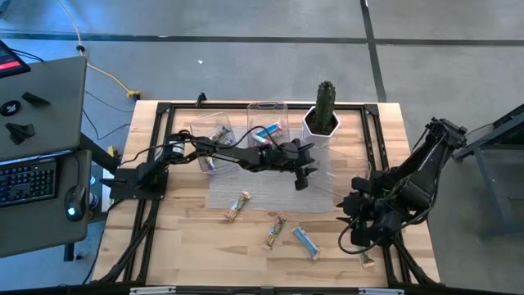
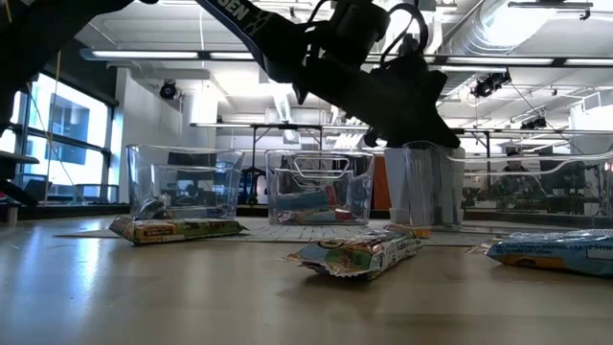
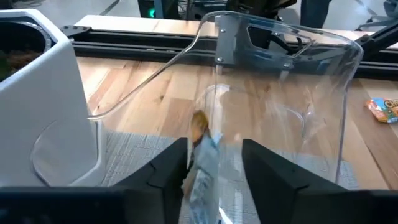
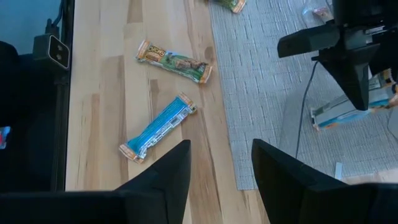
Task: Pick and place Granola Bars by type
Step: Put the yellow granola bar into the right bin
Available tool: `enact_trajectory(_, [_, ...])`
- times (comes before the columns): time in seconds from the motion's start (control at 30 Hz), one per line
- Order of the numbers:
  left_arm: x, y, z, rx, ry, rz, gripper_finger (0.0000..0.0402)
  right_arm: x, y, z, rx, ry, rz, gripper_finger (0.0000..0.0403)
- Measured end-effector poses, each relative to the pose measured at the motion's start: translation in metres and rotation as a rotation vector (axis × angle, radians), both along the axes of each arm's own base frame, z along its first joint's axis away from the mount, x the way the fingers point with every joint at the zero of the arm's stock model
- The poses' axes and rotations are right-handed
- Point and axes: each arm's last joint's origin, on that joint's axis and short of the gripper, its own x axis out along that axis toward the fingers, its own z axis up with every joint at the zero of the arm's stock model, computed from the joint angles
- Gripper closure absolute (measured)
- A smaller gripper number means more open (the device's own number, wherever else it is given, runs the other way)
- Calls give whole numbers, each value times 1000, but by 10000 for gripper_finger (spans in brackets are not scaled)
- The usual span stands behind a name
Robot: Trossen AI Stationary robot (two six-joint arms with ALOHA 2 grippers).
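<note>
My left gripper (image 1: 303, 174) reaches across to a clear bin (image 3: 292, 93) on the grey mat beside the cactus pot. Its fingers are open. A blue-white granola bar (image 3: 202, 165) shows between them and below, inside that bin; the right wrist view also shows this bar (image 4: 339, 115) under the fingers. My right gripper (image 4: 214, 162) hangs open over the table's near right part. Under it a blue-white bar (image 4: 158, 127) and a green-tan bar (image 4: 174, 62) lie flat on the wood. More bars (image 1: 237, 205) (image 1: 274, 232) lie on the near table. My left gripper stands open on either side of the blue-white bar's upper end (image 3: 199, 134), coming at it slanting down from the table's left. I cannot tell whether a finger touches the bar. The bar slants down into the clear bin.
Two more clear bins (image 1: 213, 135) (image 1: 268, 127) at the back hold bars. A white pot with a cactus (image 1: 323, 115) stands close behind my left gripper. One bar (image 1: 366, 260) lies near the front right edge. Bare wood lies at the near left.
</note>
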Motion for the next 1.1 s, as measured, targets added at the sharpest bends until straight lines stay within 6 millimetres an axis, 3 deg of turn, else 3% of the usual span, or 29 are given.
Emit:
enact_trajectory(0.13, [-1,1,14,48,-61,19,230,1,-1,0,-10,-10,-9,250])
enact_trajectory(0.27, [-8,2,59,166,-189,37,228,3,-4,1,-71,-59,-26,250])
enact_trajectory(0.4, [-22,1,93,226,-195,28,228,5,-5,1,-130,-27,68,250])
enact_trajectory(0.57, [-57,-1,141,232,-132,18,228,9,-6,2,-166,-35,124,250])
enact_trajectory(0.7, [-93,-4,164,227,23,-3,228,21,-10,-1,-150,-51,46,250])
enact_trajectory(0.8, [-123,-6,175,146,150,-7,228,34,-10,-10,-150,-9,8,250])
enact_trajectory(0.9, [-148,-11,172,-55,316,-35,227,51,-6,-26,-176,55,16,250])
enact_trajectory(1.0, [-164,-24,158,-242,530,-81,227,70,-4,-45,-208,132,30,250])
enact_trajectory(1.1, [-173,-46,141,-267,694,-104,227,84,-6,-63,-239,210,28,250])
